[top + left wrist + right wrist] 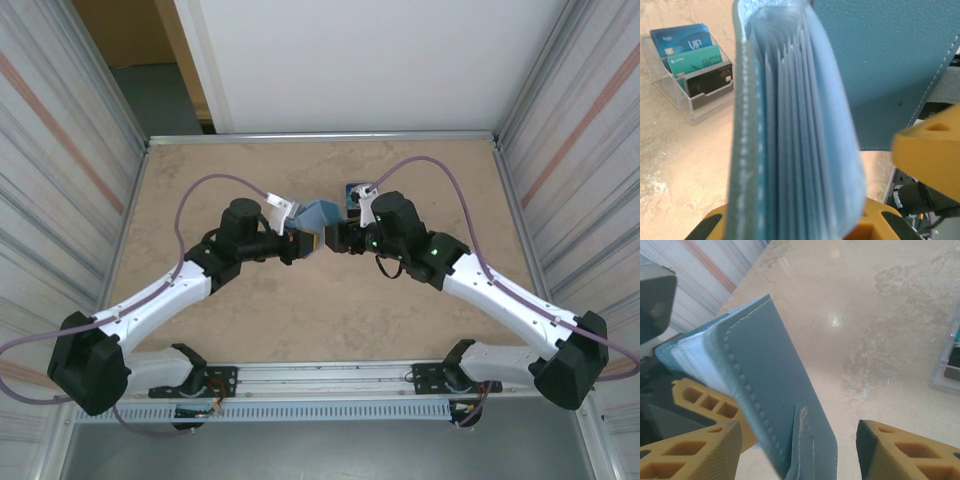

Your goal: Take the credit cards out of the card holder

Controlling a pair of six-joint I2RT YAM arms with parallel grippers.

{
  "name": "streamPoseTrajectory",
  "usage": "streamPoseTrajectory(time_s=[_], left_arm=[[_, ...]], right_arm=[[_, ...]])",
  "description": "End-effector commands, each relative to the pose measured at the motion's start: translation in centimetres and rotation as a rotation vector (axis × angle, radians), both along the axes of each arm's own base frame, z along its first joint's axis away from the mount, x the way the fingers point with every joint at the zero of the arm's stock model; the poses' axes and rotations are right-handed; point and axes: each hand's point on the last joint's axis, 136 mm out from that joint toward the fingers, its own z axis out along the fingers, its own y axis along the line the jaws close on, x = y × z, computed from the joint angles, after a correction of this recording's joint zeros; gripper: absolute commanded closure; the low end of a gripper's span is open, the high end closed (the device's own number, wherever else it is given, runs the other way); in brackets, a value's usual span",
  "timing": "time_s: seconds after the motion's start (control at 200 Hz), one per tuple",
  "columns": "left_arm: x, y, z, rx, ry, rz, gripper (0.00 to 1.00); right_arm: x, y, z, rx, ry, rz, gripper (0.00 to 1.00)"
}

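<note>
The left pincer point(795, 225) is closed on the wallet point(790, 125), gripping its lower edge between the yellow fingers point(875, 226) and holding it upright above the table point(675, 165). From this pincer's own camera the wallet stands straight ahead and very close, with its fan of pale blue pockets open toward the lens. Whether any card sits in those pockets cannot be told. One cover flap swings off to the right, where a yellow finger point(932, 150) of the right pincer waits just beside it.

The right pincer point(799, 435) stands open and holds nothing. The stitched cover of the wallet point(770, 385) comes down between its two fingers, close against the left-hand one and clear of the right-hand one. The other pincer's finger point(705, 400) presses on the wallet just beyond.

Ahead and to the left of the left pincer, apart from the wallet, a clear plastic stand point(695, 105) rests on the table. Three cards stand in its steps: a blue card point(687, 42) at the back, a teal card point(696, 61) in the middle and a black card point(711, 80) in front.

From above, the two pincers meet nose to nose at mid-table, with the wallet point(318, 213) between them and the stand point(352, 192) just behind the right pincer point(335, 237).
</note>
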Motion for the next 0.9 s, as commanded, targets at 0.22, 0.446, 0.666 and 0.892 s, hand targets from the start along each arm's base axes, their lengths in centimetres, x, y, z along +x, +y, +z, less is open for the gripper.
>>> streamPoseTrajectory(time_s=[0.22,0.446,0.666,0.892], left_arm=[[-1.4,-0.6,3.3,-0.165,0.064,-0.141,0.75],[-1.9,-0.9,2.5,-0.176,0.101,-0.186,0.68],[-0.6,-0.8,0.6,-0.127,0.131,-0.126,0.69],[1.4,1.4,-0.6,-0.091,0.109,0.062,0.45]], right_arm=[[2.3,-2.2,-2.4,0.098,0.116,-0.113,0.88],[2.2,-2.6,-2.3,0.167,0.125,-0.124,0.97],[1.5,-2.2,-1.2,0.208,0.104,-0.087,1.0],[1.0,-2.5,0.3,0.227,0.075,-0.073,1.0]])
